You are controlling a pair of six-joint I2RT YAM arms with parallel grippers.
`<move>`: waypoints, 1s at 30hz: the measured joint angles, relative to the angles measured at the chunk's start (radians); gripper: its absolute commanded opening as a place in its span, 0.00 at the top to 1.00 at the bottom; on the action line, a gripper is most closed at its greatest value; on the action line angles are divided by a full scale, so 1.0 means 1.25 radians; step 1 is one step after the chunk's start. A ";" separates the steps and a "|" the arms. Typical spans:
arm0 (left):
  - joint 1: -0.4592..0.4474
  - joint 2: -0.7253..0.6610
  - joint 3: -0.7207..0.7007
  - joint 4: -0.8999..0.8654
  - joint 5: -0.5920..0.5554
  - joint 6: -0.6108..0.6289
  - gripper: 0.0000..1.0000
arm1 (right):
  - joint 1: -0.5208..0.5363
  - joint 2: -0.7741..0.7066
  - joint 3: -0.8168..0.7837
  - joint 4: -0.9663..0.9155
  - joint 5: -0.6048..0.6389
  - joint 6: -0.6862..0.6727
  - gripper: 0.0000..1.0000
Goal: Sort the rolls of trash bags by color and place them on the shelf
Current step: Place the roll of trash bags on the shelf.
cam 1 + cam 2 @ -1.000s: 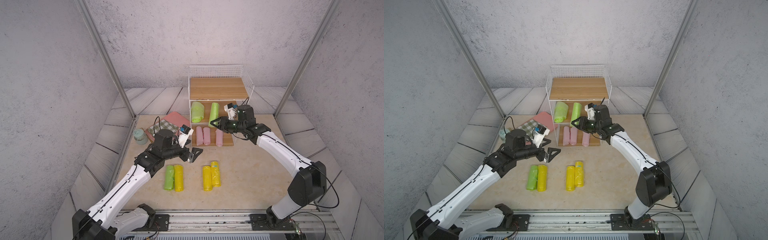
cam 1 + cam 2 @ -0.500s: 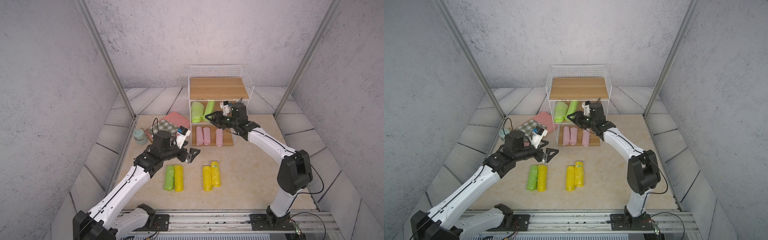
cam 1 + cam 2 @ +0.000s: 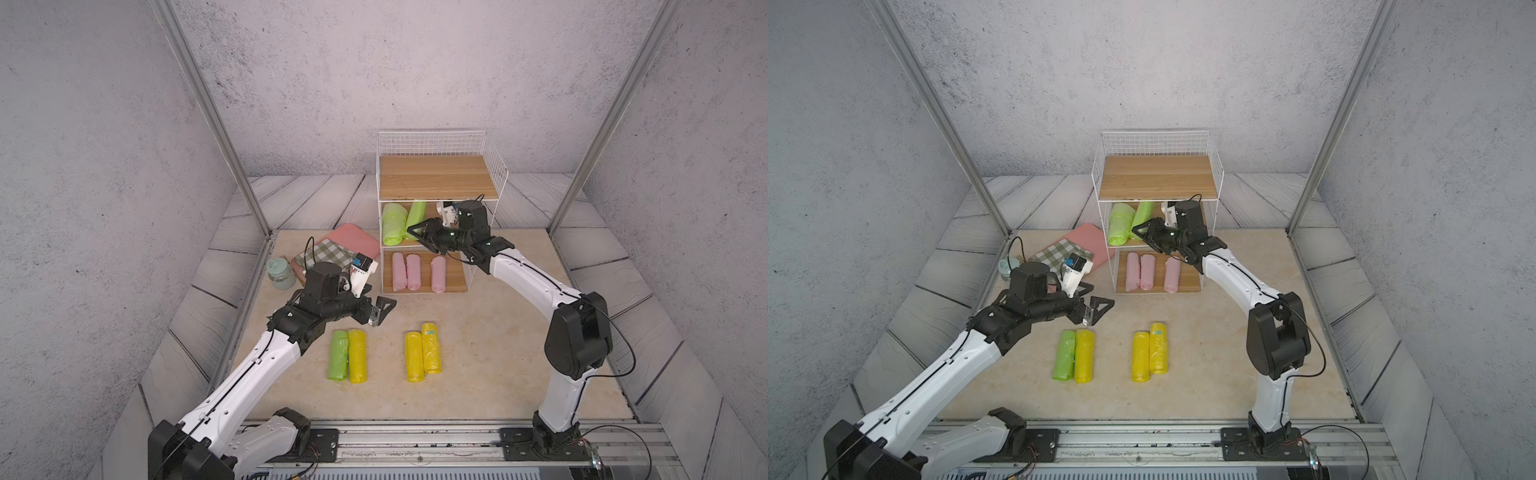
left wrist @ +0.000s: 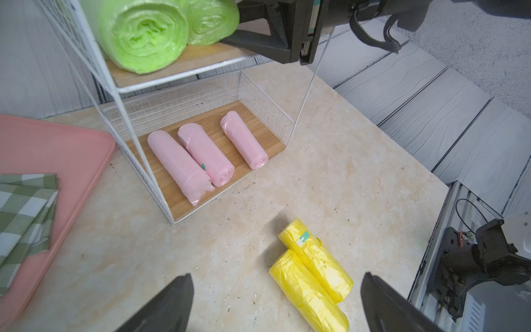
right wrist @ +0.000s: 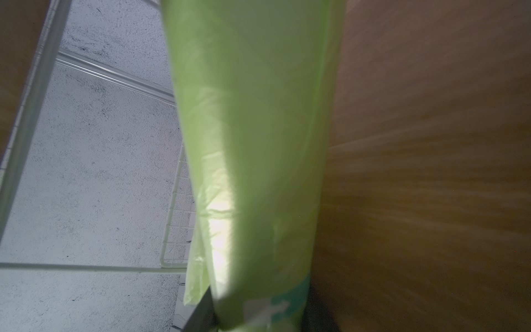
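Left arm [image 3: 257, 365] & right arm [image 3: 536, 286] showing white shells, blk joints — thin cables running alongside; left gripper [image 3: 382, 312] fingers [image 4: 172, 307] blk, triangular.

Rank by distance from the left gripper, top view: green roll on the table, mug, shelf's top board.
1. Green roll, lying close beside the left gripper.
2. Mug, far left.
3. Top board, back, highest.

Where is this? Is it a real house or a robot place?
Most likely a robot lab booth, not a house. A left arm and a right arm are bolted to a metal rail, grey panels on metal posts close it in, and a small shelf stands ready for practice.
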 measured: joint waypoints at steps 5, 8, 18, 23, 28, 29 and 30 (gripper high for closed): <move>0.001 0.000 0.000 -0.009 0.000 0.000 0.03 | 0.000 0.000 0.000 -0.001 -0.005 0.000 0.52; 0.001 0.001 0.000 -0.030 -0.001 0.001 0.03 | 0.000 0.000 0.003 -0.004 -0.005 -0.003 0.51; 0.001 -0.009 0.002 -0.087 -0.034 -0.001 0.03 | 0.000 -0.002 0.005 -0.012 -0.005 -0.007 0.47; 0.001 -0.030 0.007 -0.115 -0.071 -0.004 0.03 | 0.000 -0.016 0.002 -0.021 -0.005 -0.023 0.36; 0.001 -0.048 0.014 -0.150 -0.136 -0.014 0.03 | 0.000 -0.059 -0.050 -0.001 -0.001 -0.027 0.30; 0.001 -0.048 0.020 -0.163 -0.151 -0.019 0.03 | 0.000 -0.067 -0.060 -0.001 0.000 -0.029 0.30; 0.001 -0.048 0.026 -0.176 -0.167 -0.024 0.03 | 0.000 -0.074 -0.067 0.000 -0.001 -0.031 0.30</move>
